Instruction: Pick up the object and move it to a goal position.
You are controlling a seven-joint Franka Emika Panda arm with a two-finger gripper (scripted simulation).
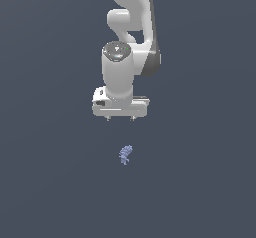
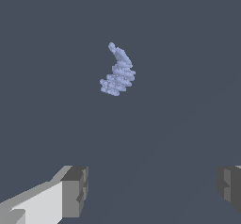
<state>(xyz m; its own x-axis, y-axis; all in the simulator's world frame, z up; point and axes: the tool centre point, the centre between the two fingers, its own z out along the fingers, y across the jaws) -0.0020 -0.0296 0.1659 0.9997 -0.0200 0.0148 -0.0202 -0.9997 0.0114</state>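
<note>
My arm hangs straight down, wrist vertical, and my pincer [image 1: 120, 118] points at the dark tabletop [image 1: 200, 182] with its fingers [image 2: 75, 190] spread wide, holding nothing. The object [image 1: 125, 154], a bumpy periwinkle lump with one tapering end, lies on the tabletop, apart from my fingertips and clear of both in the wrist view.

I am finding no readable text, label, brand or number anywhere in either view. Nothing on my arm is showing lettering.
</note>
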